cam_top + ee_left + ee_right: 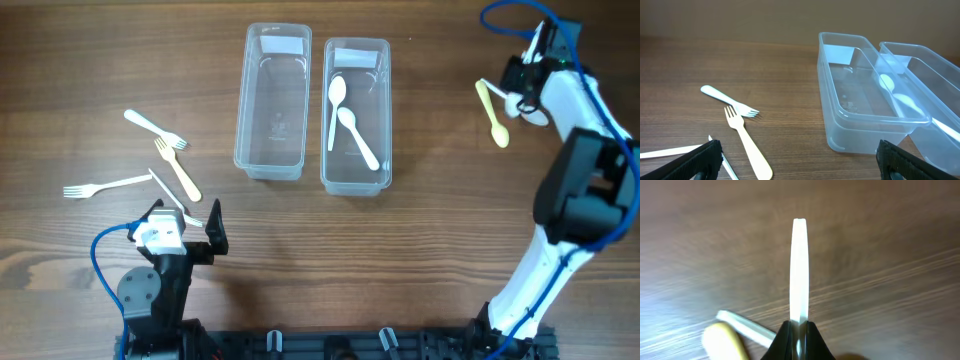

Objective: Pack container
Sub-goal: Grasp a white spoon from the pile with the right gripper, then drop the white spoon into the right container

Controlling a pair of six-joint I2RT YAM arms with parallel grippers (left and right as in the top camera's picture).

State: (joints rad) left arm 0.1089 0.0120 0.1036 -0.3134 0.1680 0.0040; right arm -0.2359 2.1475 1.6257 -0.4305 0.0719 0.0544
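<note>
Right gripper (799, 330) was clamped on a white utensil handle (799, 265), likely bound for the right container (388, 100) holding spoons (350, 125); left gripper (188, 228) idled, fingers apart.

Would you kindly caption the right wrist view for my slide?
Right gripper shut on a white utensil, yellow spoon beside it on the table.

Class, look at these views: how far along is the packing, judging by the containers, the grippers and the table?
Done: two white spoons lie in the right container. The left container is empty.
In hand: the right gripper is shut on a white utensil. The left gripper is open and holds nothing.
Left: a yellow spoon and the forks lie on the table.
</note>
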